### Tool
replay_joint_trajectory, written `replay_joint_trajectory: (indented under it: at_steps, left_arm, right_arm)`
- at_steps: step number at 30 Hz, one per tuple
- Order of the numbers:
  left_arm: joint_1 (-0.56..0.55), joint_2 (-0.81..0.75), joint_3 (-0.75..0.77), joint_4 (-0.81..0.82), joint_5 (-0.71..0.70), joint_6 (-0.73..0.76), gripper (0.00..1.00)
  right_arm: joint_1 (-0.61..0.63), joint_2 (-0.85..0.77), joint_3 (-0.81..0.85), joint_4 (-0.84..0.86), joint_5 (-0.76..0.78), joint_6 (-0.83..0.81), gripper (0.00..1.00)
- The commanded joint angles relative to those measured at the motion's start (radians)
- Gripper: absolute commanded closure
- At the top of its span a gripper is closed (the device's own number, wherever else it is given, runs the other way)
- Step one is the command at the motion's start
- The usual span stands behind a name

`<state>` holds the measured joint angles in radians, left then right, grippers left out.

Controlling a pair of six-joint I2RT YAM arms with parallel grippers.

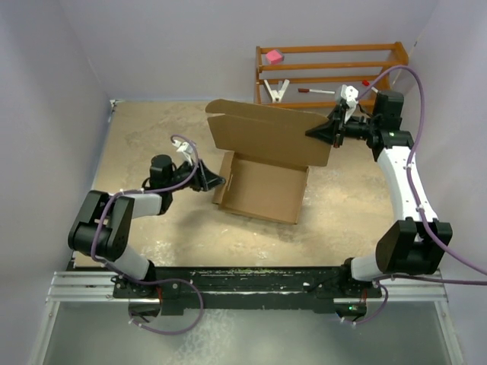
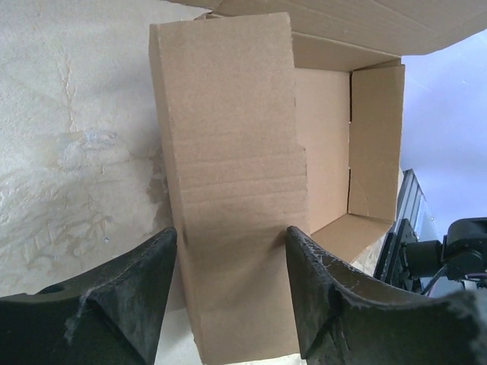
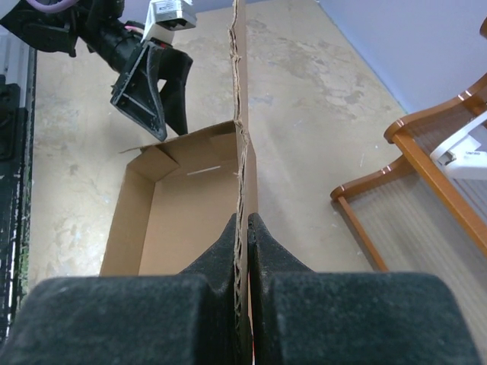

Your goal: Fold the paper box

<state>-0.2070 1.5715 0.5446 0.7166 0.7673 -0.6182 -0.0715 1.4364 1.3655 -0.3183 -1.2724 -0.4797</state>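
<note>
At the centre of the mottled beige surface (image 1: 152,137) sits the paper box (image 1: 262,190), a shallow rectangular tray of plain brown corrugated cardboard with its broad lid panel (image 1: 266,135) raised upright. The right claw (image 3: 245,224) is clamped on the lid's ragged fluted edge. The left claw (image 2: 228,239) is spread, its dark fingers astride the left side flap (image 2: 228,129).

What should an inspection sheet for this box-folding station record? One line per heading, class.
Surface: mottled beige tabletop.
Job's things: brown corrugated-cardboard box, shallow tray formed, lid flap upright.
Clutter: pink block and white clip on the rack.
Grippers: left gripper open, fingers facing the side flap; right gripper shut on the lid flap.
Cables: purple cables loop along both arms, off the box.
Surroundings: orange wooden rack against the back wall; pale lilac walls.
</note>
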Motion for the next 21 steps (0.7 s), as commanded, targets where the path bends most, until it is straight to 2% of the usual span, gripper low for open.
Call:
replay_joint_trajectory:
  at_steps: [1,10,21]
  left_arm:
    - [-0.018,0.014,0.064,-0.016,0.000,0.009,0.36]
    - [-0.031,0.032,0.121,-0.149,-0.043,0.051,0.36]
    - [-0.031,0.094,0.150,-0.116,0.034,-0.011,0.35]
  right_arm:
    - [-0.001,-0.002,0.009,-0.031,-0.031,-0.005,1.00]
    - [0.002,0.005,0.009,-0.048,-0.039,-0.005,1.00]
    - [0.006,0.013,0.013,-0.062,-0.037,-0.005,1.00]
